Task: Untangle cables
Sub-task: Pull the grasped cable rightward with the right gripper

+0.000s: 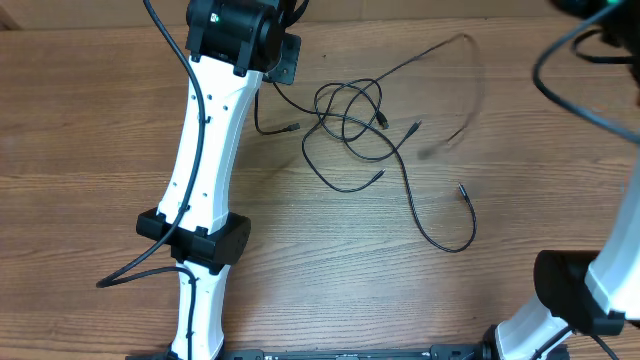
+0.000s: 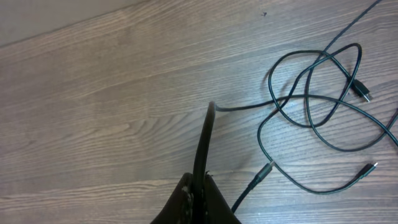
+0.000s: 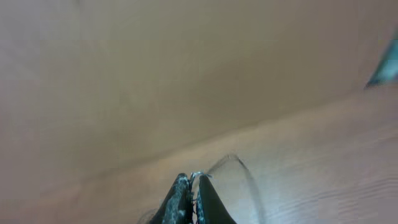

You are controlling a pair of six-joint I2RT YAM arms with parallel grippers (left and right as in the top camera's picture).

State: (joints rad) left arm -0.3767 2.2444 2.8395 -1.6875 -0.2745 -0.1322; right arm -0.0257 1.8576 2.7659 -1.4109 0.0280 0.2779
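Observation:
The thin black cables (image 1: 350,115) lie in a loose tangle on the wooden table, with small plug ends spread around the loops. My left gripper (image 1: 283,60) is at the tangle's left. In the left wrist view it (image 2: 199,183) is shut on one black cable (image 2: 208,124) that runs up from the jaws and right into the tangle (image 2: 317,99). My right gripper (image 3: 194,180) is shut and empty above a thin cable (image 3: 245,177), which is blurred. Overhead, that strand (image 1: 470,60) arcs blurred up from the tangle toward the top right.
A loose plug end (image 1: 293,127) lies just below my left gripper, and also shows in the left wrist view (image 2: 267,167). One long cable loops toward the front (image 1: 445,243), ending in a plug (image 1: 462,189). The right arm's base (image 1: 570,290) stands at the bottom right.

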